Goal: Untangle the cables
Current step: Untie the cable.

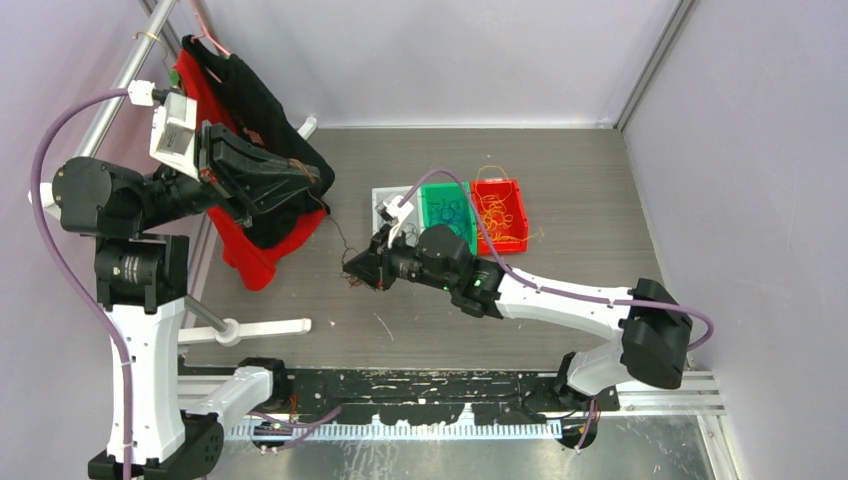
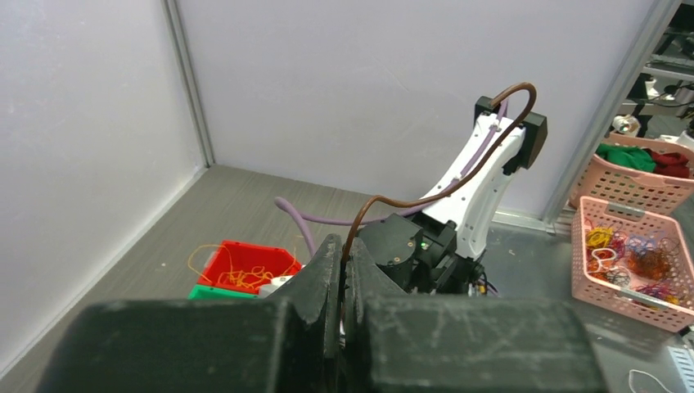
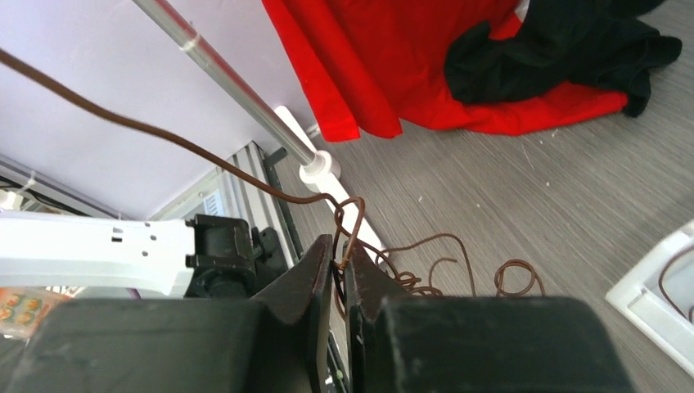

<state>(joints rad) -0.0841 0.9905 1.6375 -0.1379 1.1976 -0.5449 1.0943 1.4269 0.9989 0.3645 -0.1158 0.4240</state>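
A thin dark brown cable point(image 1: 338, 232) is stretched between my two grippers. My left gripper point(image 1: 322, 180) is raised at the left and shut on one end of it; in the left wrist view the strand point(image 2: 425, 192) arcs up out of the shut gripper point(image 2: 344, 255). My right gripper point(image 1: 353, 270) is well above the table and shut on a small knot of brown cable point(image 3: 348, 233), with loose brown loops point(image 3: 442, 274) hanging in the air beyond the gripper point(image 3: 338, 264). Yellow-orange strands lie in a red bin point(image 1: 516, 222), blue ones in a green bin point(image 1: 428, 200).
A red and black cloth point(image 1: 262, 150) hangs on a metal rack at the left, behind my left gripper. A white tray point(image 1: 384, 196) stands beside the green bin. Pink baskets point(image 2: 630, 246), one of other cables and one of cloths, stand off the table. Walls close the back and right.
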